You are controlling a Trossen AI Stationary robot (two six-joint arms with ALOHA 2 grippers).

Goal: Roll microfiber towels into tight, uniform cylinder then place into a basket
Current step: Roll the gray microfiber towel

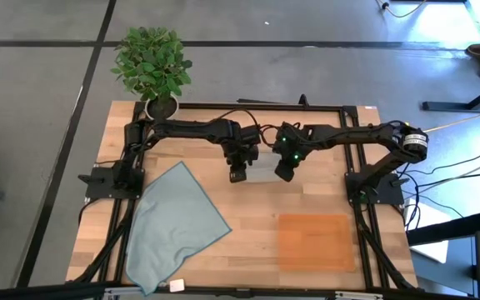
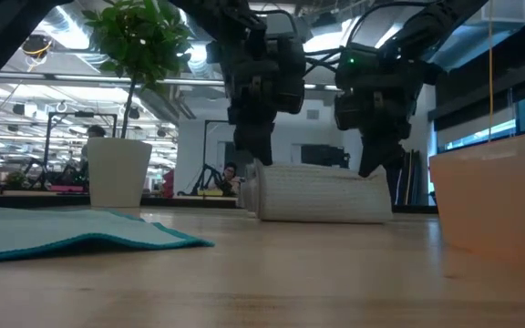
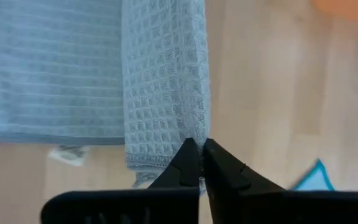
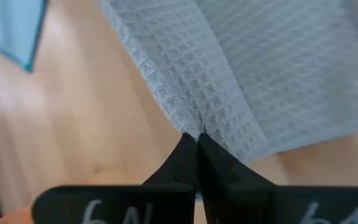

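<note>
A light grey-beige waffle-weave microfiber towel (image 1: 262, 172), partly rolled, lies at the table's middle far side. Its rolled part (image 2: 322, 193) is held up off the wood, and the flat remainder (image 3: 55, 74) lies spread beside it. My left gripper (image 1: 238, 175) is shut at the roll's left end and my right gripper (image 1: 284, 172) is shut at its right end. A pale blue-grey towel (image 1: 173, 225) lies flat at the near left. The orange-brown basket (image 1: 315, 242) sits at the near right. My left gripper pinches the rolled fold (image 3: 188, 134) of the grey-beige towel near its left end, between its two fingertips. The fingers slant down from above. The roll is held above the table. My right gripper pinches the same rolled fold (image 4: 194, 127) near its right end, between its fingertips and slanting down from above. The layers in the pinch cannot be counted. The roll is held above the table (image 2: 335, 219).
A potted plant in a white pot (image 1: 158, 104) stands at the far left corner. A black frame (image 1: 357, 150) borders the table. Bare wood lies between the blue towel and the basket. Cables and desk legs lie on the floor beyond the table's right edge.
</note>
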